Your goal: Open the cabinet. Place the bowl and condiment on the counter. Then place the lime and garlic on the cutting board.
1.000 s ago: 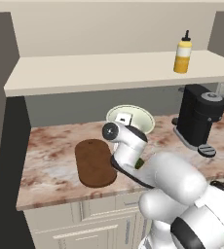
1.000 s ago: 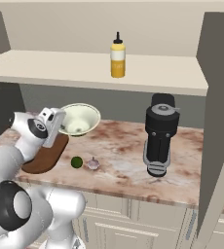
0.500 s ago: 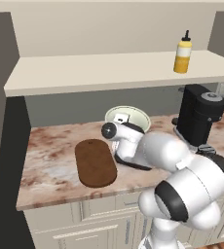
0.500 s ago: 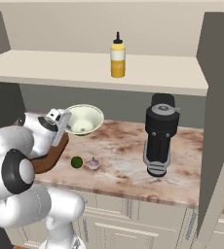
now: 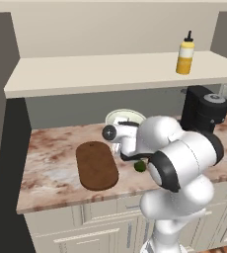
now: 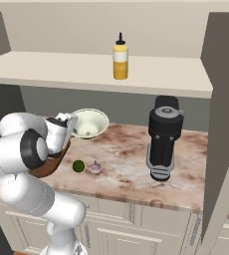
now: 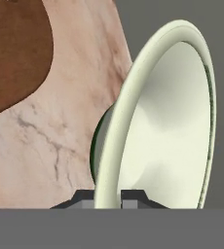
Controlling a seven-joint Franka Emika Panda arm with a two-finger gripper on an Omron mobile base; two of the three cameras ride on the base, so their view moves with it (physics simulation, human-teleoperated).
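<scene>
bowl: I see a wide, shallow, smooth bowl, pale cream-green inside with a darker green outside. It sits by the back wall, above the counter. It is tipped, so its open side faces toward me and a bit up. I cannot tell if its bottom touches the stone.
gripper: In the hand view my two small dark finger tips pinch the bowl's rim, one on each side. The fingers are squeezed tight on it.
counter: It is a long slab that looks like marble, pink-brown and white blotches, with a thick edge.
cutting board: It is flat, dark brown wood, a long oval with round ends. In the left base view its long way runs from 11 o'clock to 5 o'clock. It lies at 8 o'clock from the bowl.
lime: It is small, round and dark green. It lies on the counter at 6 o'clock from the bowl in the right base view.
garlic: It is a small whitish-pink bulb, just beside the lime at its 3 o'clock.
condiment: It is a yellow squeeze bottle with a thin black tip. It stands straight up on the cream shelf, tip at 12 o'clock.
coffee machine: It is black, tall and shiny, at 3 o'clock from the bowl.
</scene>
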